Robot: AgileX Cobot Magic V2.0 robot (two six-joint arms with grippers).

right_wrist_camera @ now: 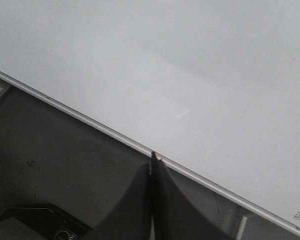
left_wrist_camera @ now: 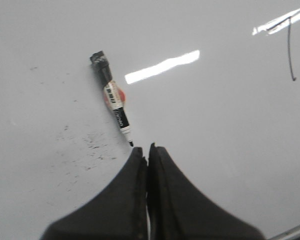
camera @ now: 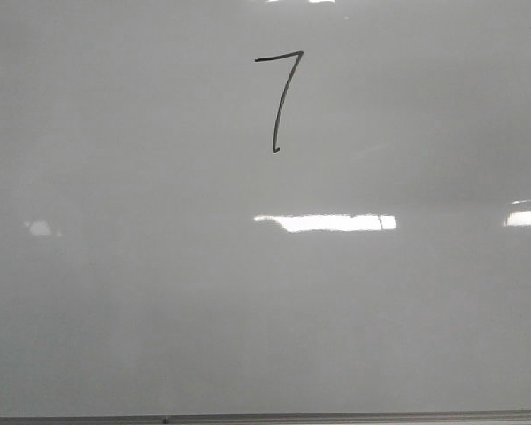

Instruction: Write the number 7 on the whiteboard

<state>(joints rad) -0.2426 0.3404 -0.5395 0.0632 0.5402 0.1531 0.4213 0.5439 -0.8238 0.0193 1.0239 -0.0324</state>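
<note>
A thin black number 7 (camera: 279, 99) stands drawn near the top middle of the whiteboard (camera: 265, 310); the left wrist view catches it too, as the number 7 (left_wrist_camera: 290, 47) on the whiteboard (left_wrist_camera: 215, 125). A marker (left_wrist_camera: 112, 99) with a black cap and a white and black label lies flat on the board, its tip just beyond my left gripper (left_wrist_camera: 146, 149), which is shut and empty. My right gripper (right_wrist_camera: 153, 159) is shut with nothing in it, over the whiteboard's grey frame edge (right_wrist_camera: 90, 121). Neither gripper shows in the front view.
Bright light reflections (camera: 327, 222) lie across the board. Faint dark smudges (left_wrist_camera: 92, 142) mark the surface beside the marker. Past the frame edge there is a dark grey surface (right_wrist_camera: 50, 150) with a black device (right_wrist_camera: 45, 225) on it.
</note>
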